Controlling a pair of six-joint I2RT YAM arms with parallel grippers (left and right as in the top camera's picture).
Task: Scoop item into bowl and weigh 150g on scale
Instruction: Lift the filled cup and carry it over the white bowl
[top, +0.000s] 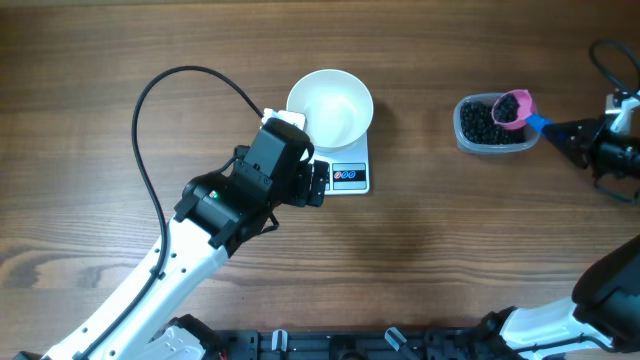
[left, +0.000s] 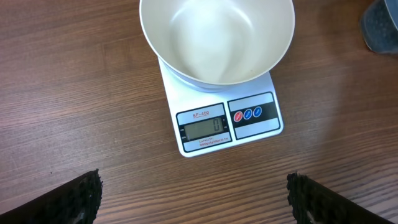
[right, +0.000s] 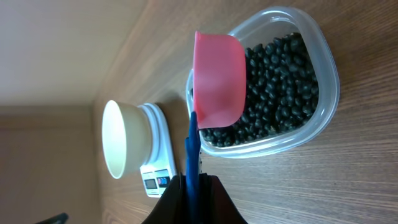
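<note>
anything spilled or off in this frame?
Nothing stands out. The round white bowl sits upright and empty on the flat white kitchen scale; no small black beads lie on the wooden table outside the clear plastic tub.

On my overhead feed the left arm (top: 165, 268) is a long white tubular link capped by chunky black joint housings. One housing carries a small green dot (top: 213, 196), and a white block (top: 285, 121) sits at the wrist. A thin black cable (top: 160, 90) trails off it. Up close, the black left fingers (left: 78, 199) have finely ribbed, toothed edges. The right arm (top: 605, 285) has the same black-over-white build, with its own black cable (top: 598, 58) and smooth matte-black right fingers (right: 214, 205).
</note>
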